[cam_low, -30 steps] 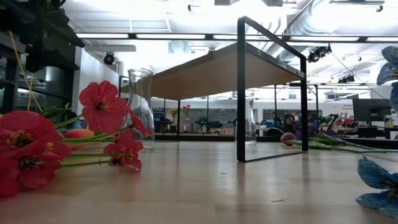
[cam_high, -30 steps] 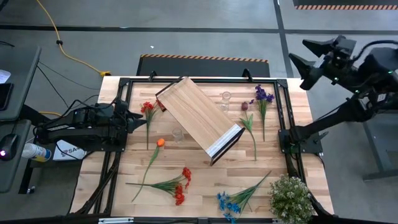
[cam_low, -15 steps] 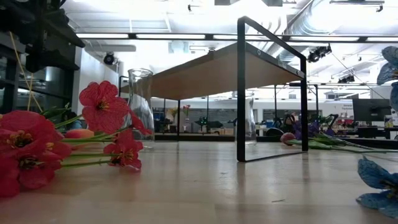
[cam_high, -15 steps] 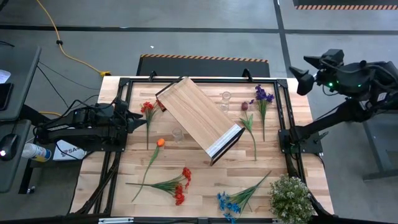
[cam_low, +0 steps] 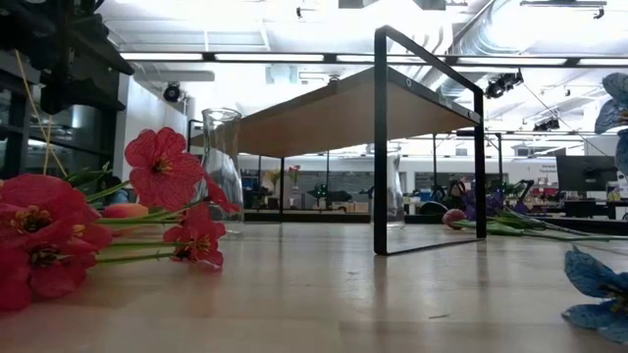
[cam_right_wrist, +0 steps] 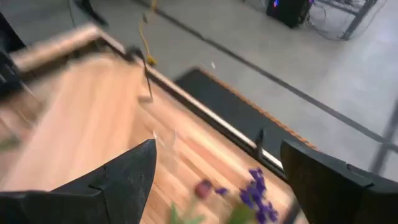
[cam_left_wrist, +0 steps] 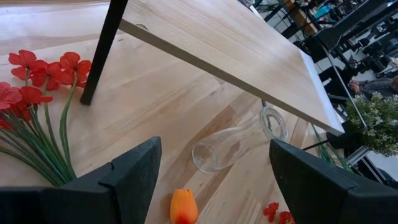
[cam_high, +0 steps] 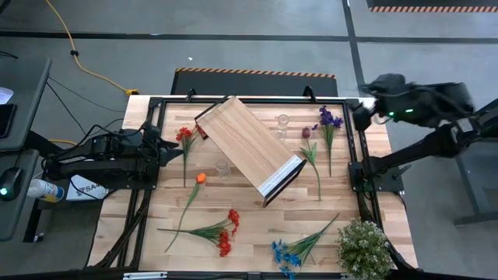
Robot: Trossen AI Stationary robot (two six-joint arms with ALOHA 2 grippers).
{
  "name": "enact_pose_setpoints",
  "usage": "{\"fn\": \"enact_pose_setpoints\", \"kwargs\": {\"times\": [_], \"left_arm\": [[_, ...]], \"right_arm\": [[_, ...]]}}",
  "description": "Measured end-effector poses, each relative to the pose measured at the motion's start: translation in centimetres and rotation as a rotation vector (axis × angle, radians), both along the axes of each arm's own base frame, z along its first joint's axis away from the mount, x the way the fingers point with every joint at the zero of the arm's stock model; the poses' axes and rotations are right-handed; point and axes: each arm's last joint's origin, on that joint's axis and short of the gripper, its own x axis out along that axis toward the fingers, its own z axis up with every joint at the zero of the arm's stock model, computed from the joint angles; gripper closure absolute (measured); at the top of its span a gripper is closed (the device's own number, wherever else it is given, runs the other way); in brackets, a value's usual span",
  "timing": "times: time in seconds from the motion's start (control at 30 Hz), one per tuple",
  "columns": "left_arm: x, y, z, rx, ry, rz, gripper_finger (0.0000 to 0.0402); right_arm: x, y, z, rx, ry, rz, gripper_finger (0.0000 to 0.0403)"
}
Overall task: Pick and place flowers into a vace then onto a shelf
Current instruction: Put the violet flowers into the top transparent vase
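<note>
Potted plant [cam_high: 363, 247] occupies table [cam_high: 249, 241] corner near flowers [cam_high: 292, 250].

no readable text, labels, brands, numbers or signs on the tabletop

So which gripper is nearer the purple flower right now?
Right. The right gripper hangs open at the table's far right corner, just beside the purple flower; the left gripper sits open across the table by the red blooms.
</note>
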Motion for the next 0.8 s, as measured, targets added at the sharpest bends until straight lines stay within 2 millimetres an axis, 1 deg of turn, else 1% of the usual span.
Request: {"fn": "enact_pose_setpoints", "kwargs": {"times": [0.17,0.37,0.6,0.8], "left_arm": [[0.0,0.0,-0.1,-0.001,0.010,0.000,0.0069],[-0.2,0.0,-0.4,-0.007,0.049,0.000,0.0069],[-0.3,0.0,-0.5,-0.010,0.055,-0.002,0.0069],[-0.3,0.0,-0.5,0.006,0.058,0.023,0.0069]], "right_arm": [[2.0,-0.9,-3.5,0.066,0.168,-0.018,0.0073],[3.0,-2.3,-8.0,0.181,0.340,-0.076,0.0073],[2.8,-3.5,-12.1,0.338,0.453,-0.144,0.0073],[2.5,-4.1,-15.0,0.453,0.493,-0.250,0.0073]]}}
